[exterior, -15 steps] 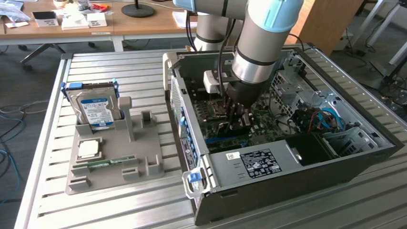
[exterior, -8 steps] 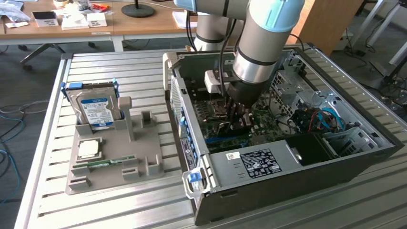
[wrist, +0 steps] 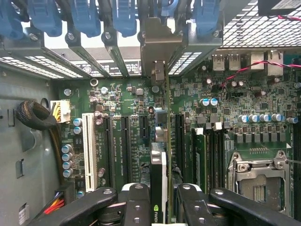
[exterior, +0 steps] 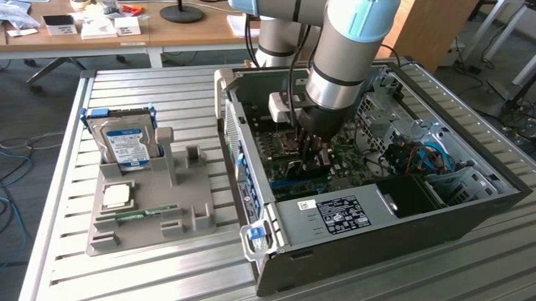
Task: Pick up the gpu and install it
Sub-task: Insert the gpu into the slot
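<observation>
My jaws are closed partway on the gpu [wrist: 158, 188], gripping it edge-on from both sides inside the open computer case [exterior: 494, 188]. In the wrist view the card stands upright over the green motherboard [wrist: 127, 101], its silver bracket [wrist: 158, 52] up against the rear slot openings among the blue retention clips [wrist: 84, 16]. Long black expansion slots [wrist: 125, 146] run parallel on either side, close to the card. A black cable bundle [wrist: 35, 117] sits well off by the case wall. In the exterior view, my gripper [exterior: 312, 153] reaches down between the case walls. Outside on the counter [exterior: 167, 276], a grey holder [exterior: 159, 213] carries the hard drive [exterior: 127, 147].
</observation>
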Controlling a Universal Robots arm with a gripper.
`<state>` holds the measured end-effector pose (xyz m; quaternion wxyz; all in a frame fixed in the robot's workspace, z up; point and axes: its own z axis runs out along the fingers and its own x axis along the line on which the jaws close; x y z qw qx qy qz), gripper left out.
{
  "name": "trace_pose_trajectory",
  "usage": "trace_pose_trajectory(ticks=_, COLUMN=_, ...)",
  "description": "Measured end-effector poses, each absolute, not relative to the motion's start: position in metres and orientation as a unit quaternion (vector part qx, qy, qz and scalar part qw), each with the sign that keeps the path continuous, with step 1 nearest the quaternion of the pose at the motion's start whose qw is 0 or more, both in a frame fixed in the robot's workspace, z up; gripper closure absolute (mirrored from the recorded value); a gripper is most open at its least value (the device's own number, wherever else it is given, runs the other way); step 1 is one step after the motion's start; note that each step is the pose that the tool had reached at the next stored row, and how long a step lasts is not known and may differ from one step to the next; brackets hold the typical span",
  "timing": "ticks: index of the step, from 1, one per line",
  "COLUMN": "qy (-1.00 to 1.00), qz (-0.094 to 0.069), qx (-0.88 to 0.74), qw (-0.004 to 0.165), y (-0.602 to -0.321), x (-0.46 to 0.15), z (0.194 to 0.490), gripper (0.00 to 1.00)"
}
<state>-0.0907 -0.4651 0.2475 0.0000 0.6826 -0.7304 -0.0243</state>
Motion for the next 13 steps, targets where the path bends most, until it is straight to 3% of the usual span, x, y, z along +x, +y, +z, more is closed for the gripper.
trace_pose_trajectory(ticks=13, qy=-0.730, qz=-0.024, qx=0.683, qw=0.000, y=-0.4649, x=-0.0908, z=0.2458, gripper=0.73)
